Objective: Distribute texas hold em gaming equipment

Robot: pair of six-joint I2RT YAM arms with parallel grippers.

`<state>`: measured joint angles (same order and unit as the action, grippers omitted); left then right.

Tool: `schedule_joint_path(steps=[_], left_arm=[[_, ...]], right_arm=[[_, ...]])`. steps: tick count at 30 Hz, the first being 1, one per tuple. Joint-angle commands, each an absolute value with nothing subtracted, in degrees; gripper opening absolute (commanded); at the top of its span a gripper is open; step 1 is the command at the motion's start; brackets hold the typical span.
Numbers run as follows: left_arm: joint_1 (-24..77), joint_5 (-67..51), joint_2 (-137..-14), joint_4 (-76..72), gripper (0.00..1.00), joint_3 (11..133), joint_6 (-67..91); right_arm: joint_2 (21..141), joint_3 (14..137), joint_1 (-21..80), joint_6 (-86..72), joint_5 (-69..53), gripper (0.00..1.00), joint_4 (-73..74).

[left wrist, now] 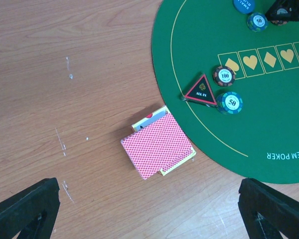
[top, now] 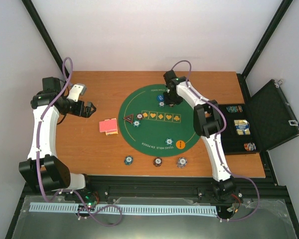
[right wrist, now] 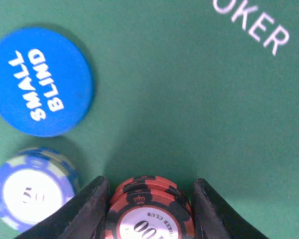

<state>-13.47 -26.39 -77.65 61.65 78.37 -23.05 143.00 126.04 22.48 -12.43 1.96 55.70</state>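
Both grippers are in view. The right gripper (right wrist: 152,185) clasps a red-and-black 100 chip (right wrist: 149,219) on the green mat (right wrist: 189,99) near its 12 o'clock edge, with a blue Small Blind disc (right wrist: 40,82) and a blue-white chip (right wrist: 30,194) just beside it. The left gripper (left wrist: 149,199) gapes wide over the surface (left wrist: 65,74), to the left of the red-backed card deck (left wrist: 157,144) at the mat's 9 o'clock.

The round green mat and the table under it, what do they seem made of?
Green mat: likely felt or similar cloth, matte, no glare, printed gold lines. Table: wood-look top, perhaps laminate or veneer; grain streaks and pale scuffs show.
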Motion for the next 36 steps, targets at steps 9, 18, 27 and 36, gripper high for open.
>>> schedule_joint_path(steps=[9, 18, 27, 36], left_arm=[[-13.97, -26.78, -78.1, 60.49, 1.0, 78.09, -24.43], [-13.96, -26.55, -78.12, 60.14, 1.0, 77.78, -24.52], [-13.9, -26.83, -77.4, 61.02, 1.0, 78.86, -23.86], [-13.89, -25.93, -76.17, 62.57, 1.0, 80.12, -23.88]], right_arm=[[147.25, 133.36, 21.35, -13.09, -0.7, 0.28, 56.85], [148.44, 134.48, 21.35, -13.31, -1.22, 0.39, 57.72], [142.71, 135.29, 21.37, -13.75, -0.15, 0.65, 59.28], [123.58, 119.28, 24.88, -14.33, 4.31, 0.71, 56.61]])
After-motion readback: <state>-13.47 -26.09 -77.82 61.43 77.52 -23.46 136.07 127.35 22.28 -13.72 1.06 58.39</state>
